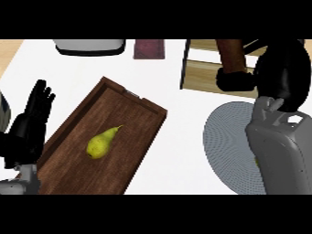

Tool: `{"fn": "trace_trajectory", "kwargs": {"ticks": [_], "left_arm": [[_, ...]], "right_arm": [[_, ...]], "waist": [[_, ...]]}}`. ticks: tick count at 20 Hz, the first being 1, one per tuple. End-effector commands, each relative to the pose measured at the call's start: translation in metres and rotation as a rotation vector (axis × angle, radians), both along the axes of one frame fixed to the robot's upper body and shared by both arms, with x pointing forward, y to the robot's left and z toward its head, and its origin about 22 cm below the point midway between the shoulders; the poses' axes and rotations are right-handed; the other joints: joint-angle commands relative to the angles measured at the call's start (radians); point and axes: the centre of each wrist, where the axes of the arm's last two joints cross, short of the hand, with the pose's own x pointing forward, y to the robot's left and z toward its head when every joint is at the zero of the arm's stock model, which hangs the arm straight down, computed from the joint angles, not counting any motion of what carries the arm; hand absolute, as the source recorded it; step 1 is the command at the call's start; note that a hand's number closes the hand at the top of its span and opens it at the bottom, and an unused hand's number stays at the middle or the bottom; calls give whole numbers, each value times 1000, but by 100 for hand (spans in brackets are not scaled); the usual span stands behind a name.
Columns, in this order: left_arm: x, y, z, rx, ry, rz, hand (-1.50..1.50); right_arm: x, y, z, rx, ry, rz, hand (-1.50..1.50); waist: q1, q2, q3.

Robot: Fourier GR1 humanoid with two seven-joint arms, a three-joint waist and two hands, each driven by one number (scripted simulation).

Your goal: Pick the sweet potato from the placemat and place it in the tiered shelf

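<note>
Sweet potato (pixel 231 54) in right hand (pixel 238 80) over tiered shelf (pixel 202 68) edge.

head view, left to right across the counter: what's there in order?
Left robot hand resting open → wooden tray with a pear in it → grey placemat → right robot hand, holding a sweet potato over the tiered shelf.
</note>
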Motion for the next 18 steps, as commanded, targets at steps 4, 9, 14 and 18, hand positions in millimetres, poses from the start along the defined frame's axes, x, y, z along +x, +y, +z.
{"fn": "trace_trajectory", "kwargs": {"ticks": [4, 9, 14, 18], "left_arm": [[-2, 4, 9, 12, 5, -21, 0], [4, 0, 2, 6, 0, -17, 0], [4, -5, 4, -19, 2, -13, 0], [6, 0, -6, -4, -9, -5, 0]], "right_arm": [[51, -44, -8, 21, -50, -45, 150], [74, -26, -43, 30, -78, -42, 150], [97, -46, -58, 36, -104, -40, 150], [113, -63, -65, 18, -83, -52, 150]], "waist": [[10, 3, 0], [10, 3, 0], [13, 4, 0], [14, 6, 0]]}}
